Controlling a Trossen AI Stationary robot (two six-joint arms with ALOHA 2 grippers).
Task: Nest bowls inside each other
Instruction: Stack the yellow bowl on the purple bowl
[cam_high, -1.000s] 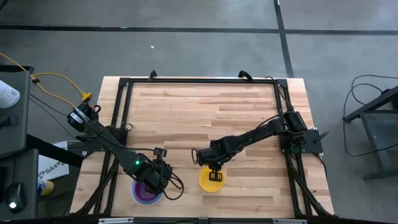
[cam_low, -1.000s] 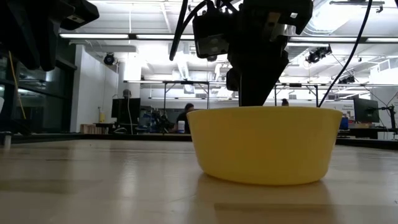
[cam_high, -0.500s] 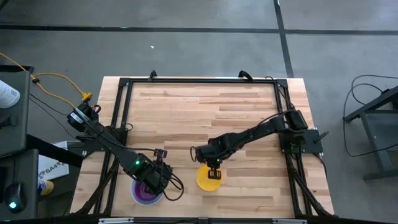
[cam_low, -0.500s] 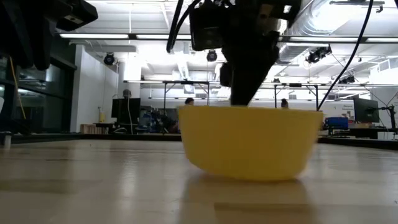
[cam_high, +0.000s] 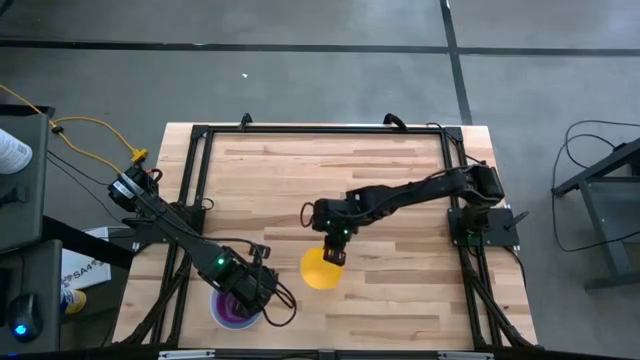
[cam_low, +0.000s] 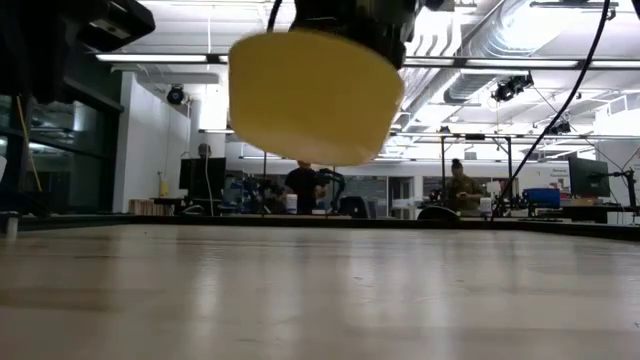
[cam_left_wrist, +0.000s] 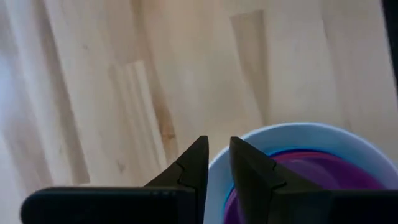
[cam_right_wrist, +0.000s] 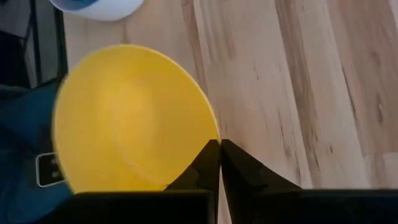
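Note:
A yellow bowl (cam_high: 320, 270) hangs above the table, near the middle of its front part, with my right gripper (cam_high: 335, 255) shut on it. In the low view the yellow bowl (cam_low: 310, 95) floats tilted, well above the wood. At the near left stands a white bowl (cam_high: 237, 308) with a purple bowl (cam_left_wrist: 311, 180) nested inside it. My left gripper (cam_high: 248, 296) is part open above the white bowl's rim, fingers pointing steeply down. My left gripper has the white bowl's rim (cam_left_wrist: 214, 177) below its two fingers, with nothing between them. The fingers come from above, slanting down. The bowl rests on the table. My right gripper pinches the yellow bowl's rim (cam_right_wrist: 211, 127) at one spot, one finger inside and one outside, slanting down from above. The bowl hangs lifted clear and tilted, with its far side lower.
Black frame rails (cam_high: 200, 180) run along the left, right and far sides of the wooden table. Bare wood (cam_high: 330, 170) lies across the middle and far part. People (cam_low: 300, 185) stand in the room beyond.
My right gripper has risen and gone toward the table's far-left, carrying the yellow bowl. The bowl sat flat on the wood, tipped up on one side, then came clear of the table and hangs tilted. My left gripper has stayed above the white bowl.

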